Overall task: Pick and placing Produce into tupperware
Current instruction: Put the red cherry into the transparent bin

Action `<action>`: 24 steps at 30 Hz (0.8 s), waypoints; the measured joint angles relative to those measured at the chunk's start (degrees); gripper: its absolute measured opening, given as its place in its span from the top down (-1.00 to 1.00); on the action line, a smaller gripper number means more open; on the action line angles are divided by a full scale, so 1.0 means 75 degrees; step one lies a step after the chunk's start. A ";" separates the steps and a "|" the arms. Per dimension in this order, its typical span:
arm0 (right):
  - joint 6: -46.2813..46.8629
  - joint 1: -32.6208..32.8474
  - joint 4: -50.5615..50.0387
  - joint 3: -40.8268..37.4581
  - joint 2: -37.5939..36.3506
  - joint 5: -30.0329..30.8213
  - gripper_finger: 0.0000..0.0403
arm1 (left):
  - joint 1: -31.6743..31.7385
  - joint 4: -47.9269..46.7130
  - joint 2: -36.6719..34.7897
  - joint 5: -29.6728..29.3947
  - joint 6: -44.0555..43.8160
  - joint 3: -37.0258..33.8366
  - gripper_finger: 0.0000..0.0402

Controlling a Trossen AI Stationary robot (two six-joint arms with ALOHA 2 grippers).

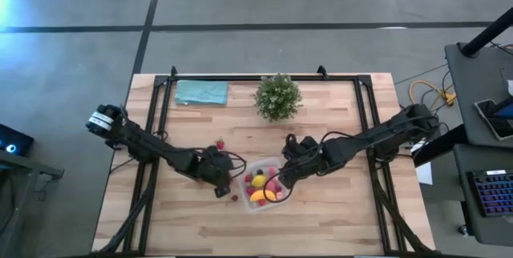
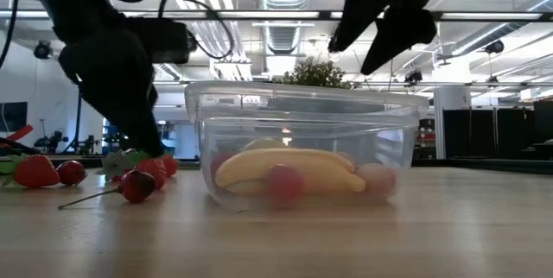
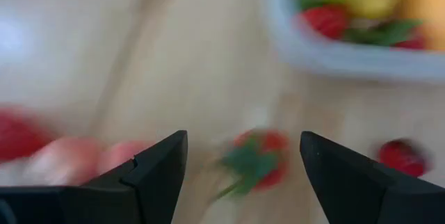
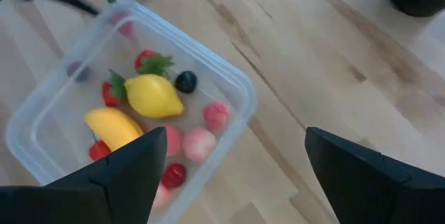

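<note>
Seen from above, the tupperware (image 1: 263, 184) sits on the tabletop (image 1: 337, 218) near the front middle, with a lemon (image 1: 258, 181), banana (image 1: 258, 197) and red and pink pieces inside. Left hand (image 1: 222, 190) is just left of the box, low by loose strawberries (image 1: 235, 198); one more red piece (image 1: 220, 144) lies farther back. Right hand (image 1: 282, 191) hangs over the box's right edge. Plant (image 1: 278, 95) and teal cloth (image 1: 201, 92) are at the back, well apart from both.

Low view: tupperware (image 2: 307, 144) centre, banana (image 2: 289, 170) lying flat inside with a red piece (image 2: 283, 181) in front and a pink one (image 2: 373, 177) to the side. Left hand (image 2: 149, 144) comes down to the tabletop beside the box, tips among red strawberries (image 2: 154, 170); a stemmed cherry (image 2: 136, 186) and two more red pieces (image 2: 36, 171) lie further out. Right hand (image 2: 378, 41) is above the box rim, clear of it, holding nothing.

Left wrist: fingers (image 3: 156, 172) part open, released, nothing gripped. A strawberry (image 3: 259, 158) with green leaves lies on the wood between them, just ahead. More red and pink pieces (image 3: 66, 158) off one side, another (image 3: 400, 156) off the other; box corner (image 3: 334, 50) beyond.

Right wrist: fingers (image 4: 128, 175) spread, empty. Tupperware (image 4: 236, 85) directly below and ahead, holding lemon (image 4: 153, 95), banana (image 4: 115, 128), a dark berry (image 4: 185, 81), pink pieces (image 4: 200, 142) and strawberries (image 4: 149, 60).
</note>
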 joint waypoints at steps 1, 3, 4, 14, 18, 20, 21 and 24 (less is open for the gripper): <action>-0.0010 0.0003 0.0070 0.0000 0.0020 -0.0003 -0.66 | -0.0024 -0.0307 -0.0156 -0.0137 -0.0085 0.0020 -0.32; -0.0165 0.0017 0.0033 -0.0032 0.0063 -0.0004 -0.67 | -0.0232 -0.0589 -0.0521 -0.0442 -0.0057 0.0048 -0.32; -0.0235 0.0017 0.0169 -0.0025 0.0108 0.0000 -0.68 | -0.0375 -0.0630 -0.0763 -0.0482 0.0085 0.0031 -0.32; -0.0830 0.0012 0.0125 -0.0256 0.0167 0.0117 -0.69 | -0.1458 -0.0196 -0.1300 -0.0509 0.0900 0.0004 -0.32; -0.0883 0.0012 0.0101 -0.0411 0.0167 0.0096 -0.70 | -0.1626 0.0454 -0.0747 -0.0539 0.0296 0.0075 -0.32; -0.0876 0.0015 0.0136 -0.0488 0.0167 0.0043 -0.71 | -0.1706 0.0508 -0.0384 -0.0531 0.0105 0.0272 -0.32; -0.0872 0.0015 0.0135 -0.0543 0.0167 -0.0035 -0.71 | -0.1746 0.0491 -0.0217 -0.0530 0.0099 0.0373 -0.32; -0.0909 0.0017 0.0120 -0.0715 0.0167 -0.0146 -0.71 | -0.1810 0.0515 0.0316 -0.0519 0.0097 0.0777 -0.32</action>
